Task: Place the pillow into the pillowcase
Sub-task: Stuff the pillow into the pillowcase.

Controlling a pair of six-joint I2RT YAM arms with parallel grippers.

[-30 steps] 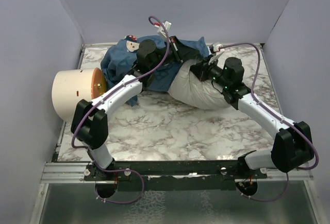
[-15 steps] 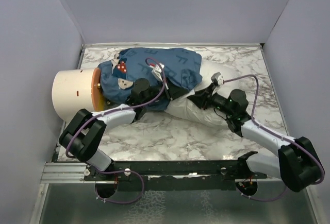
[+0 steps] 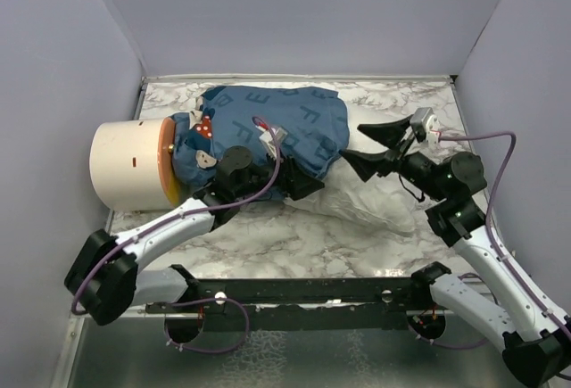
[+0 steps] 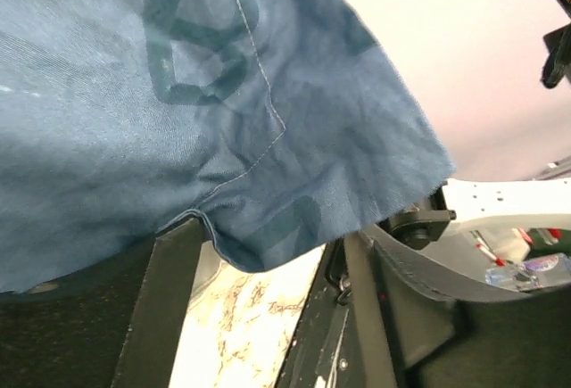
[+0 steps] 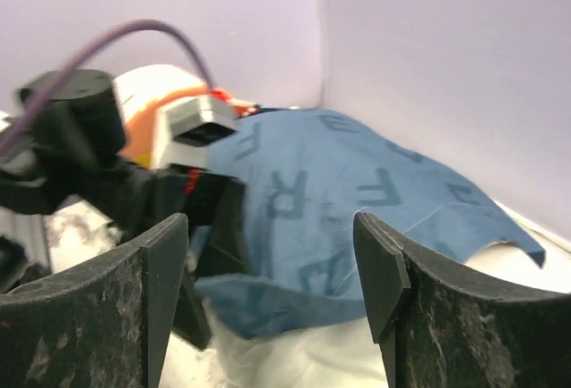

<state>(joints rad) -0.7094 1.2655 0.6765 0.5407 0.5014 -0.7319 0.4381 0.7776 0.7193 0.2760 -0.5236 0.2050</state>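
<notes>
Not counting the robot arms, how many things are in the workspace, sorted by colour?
Blue: 1, the pillowcase
White: 1, the pillow, partly inside the pillowcase
Cream with an orange end: 1, the cylinder
Total: 3

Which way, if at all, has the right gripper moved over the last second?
Yes. The right gripper has drawn back rightward, toward the right wall, away from the pillowcase, and now stands open.
</notes>
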